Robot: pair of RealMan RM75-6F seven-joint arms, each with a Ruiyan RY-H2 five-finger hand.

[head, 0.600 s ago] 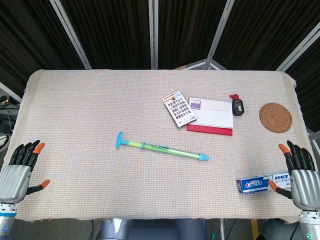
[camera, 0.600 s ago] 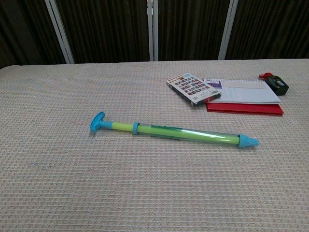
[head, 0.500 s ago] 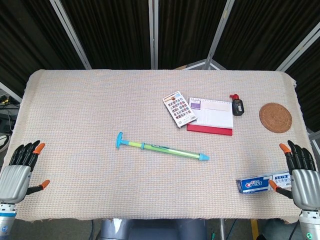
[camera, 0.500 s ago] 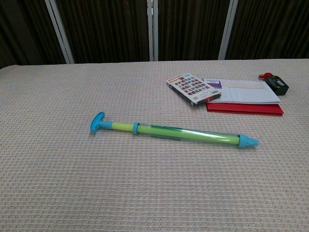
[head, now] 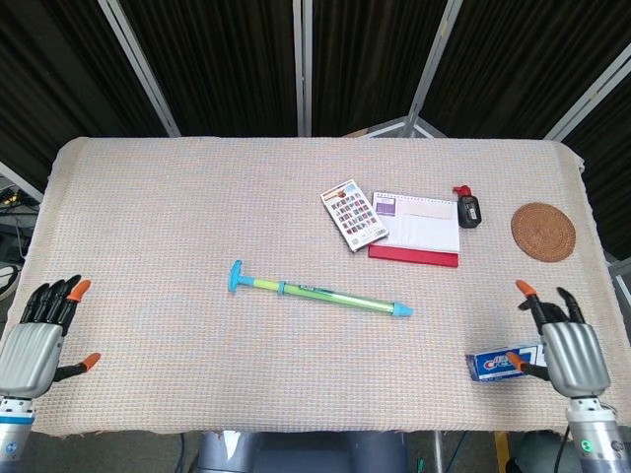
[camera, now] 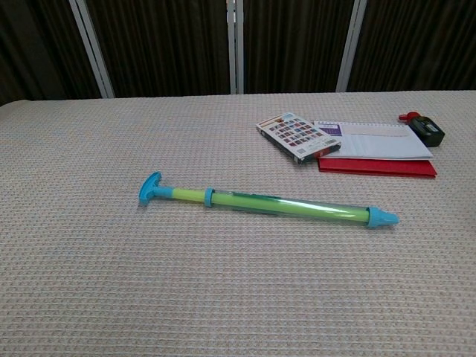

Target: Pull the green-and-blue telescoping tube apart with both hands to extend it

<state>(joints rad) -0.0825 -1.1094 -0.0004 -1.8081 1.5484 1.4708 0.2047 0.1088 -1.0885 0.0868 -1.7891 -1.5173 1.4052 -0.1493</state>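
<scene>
The green-and-blue telescoping tube (head: 317, 292) lies flat near the middle of the table, its blue T-handle to the left and its blue tip to the right; the chest view shows the tube (camera: 264, 203) too. My left hand (head: 39, 337) hovers at the table's front left corner, fingers apart, holding nothing. My right hand (head: 562, 345) is at the front right, fingers spread and empty, over the right end of a toothpaste box (head: 501, 362). Both hands are far from the tube. Neither hand appears in the chest view.
A small patterned box (head: 353, 214) and a red-and-white notebook (head: 416, 229) lie behind the tube on the right. A black-and-red small object (head: 468, 208) and a round woven coaster (head: 543, 231) sit further right. A beige woven cloth (head: 177, 197) covers the table.
My right hand has moved left and inward, now covering the right end of the toothpaste box. The left hand and the tube have stayed put.
</scene>
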